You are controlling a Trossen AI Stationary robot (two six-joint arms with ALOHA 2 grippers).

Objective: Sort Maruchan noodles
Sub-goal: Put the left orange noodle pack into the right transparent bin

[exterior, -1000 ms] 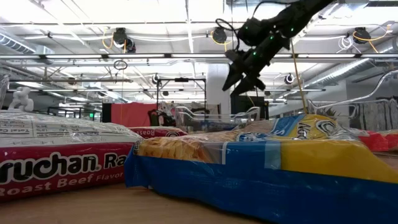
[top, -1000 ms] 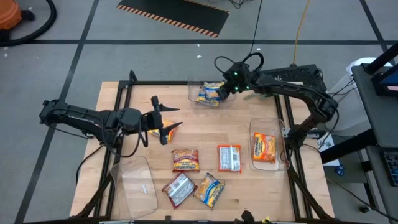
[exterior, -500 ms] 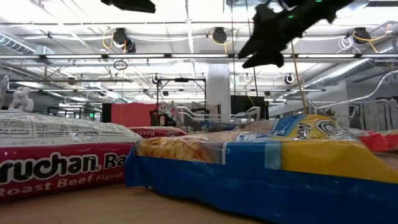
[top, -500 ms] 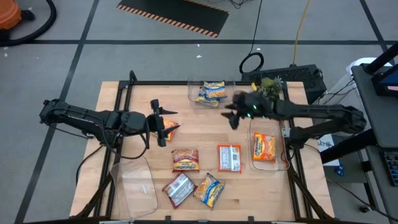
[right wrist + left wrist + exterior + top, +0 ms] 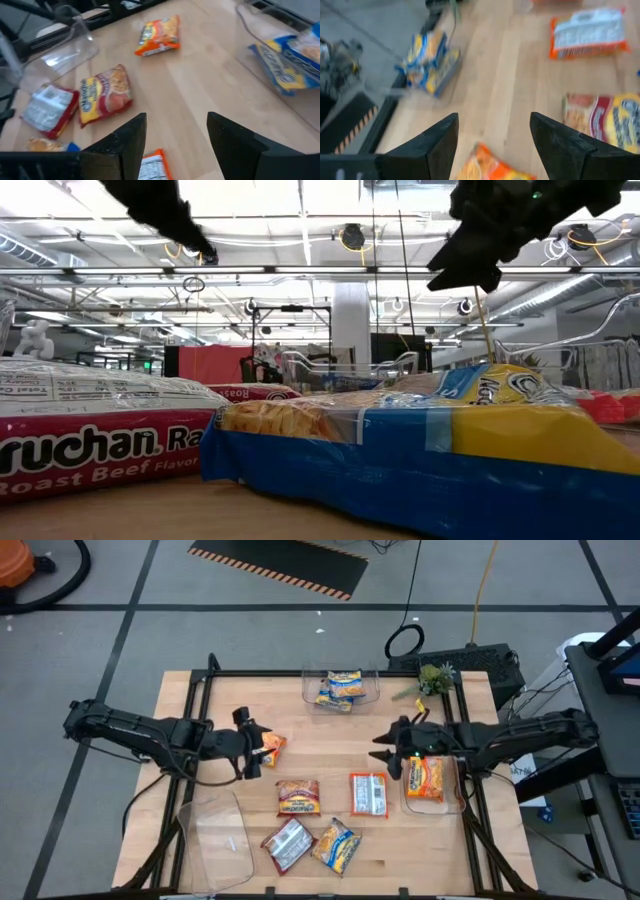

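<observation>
**Both pincers empty above the loose ramen packets**

The left gripper (image 5: 256,742) hangs over the table with its fingers apart and nothing between them; an orange packet (image 5: 272,745) lies just ahead of its tips, and in the left wrist view that packet (image 5: 492,167) shows between the two dark fingers. The right gripper (image 5: 385,748) also stands apart and empty, just beside the near edge of the right-hand clear bin (image 5: 455,802), which already holds one orange packet (image 5: 424,777). Below that gripper's tips lies an orange-edged packet with its silver back up (image 5: 369,794); further toward the left gripper rests a red packet (image 5: 298,797), and beyond those a red-and-silver one (image 5: 288,844) beside a blue-and-yellow one (image 5: 336,845). The far bin (image 5: 374,692) holds two blue-and-yellow packets (image 5: 342,688). A third clear bin (image 5: 215,840), on the left arm's side, holds no packets

The packets look light and flat, with slick crinkly film around a brittle noodle block. A pinch across the short width, at mid-length, should hold best; squeezing hard could crack the block, and a grip on the sealed end alone may let the packet swing or slip
</observation>
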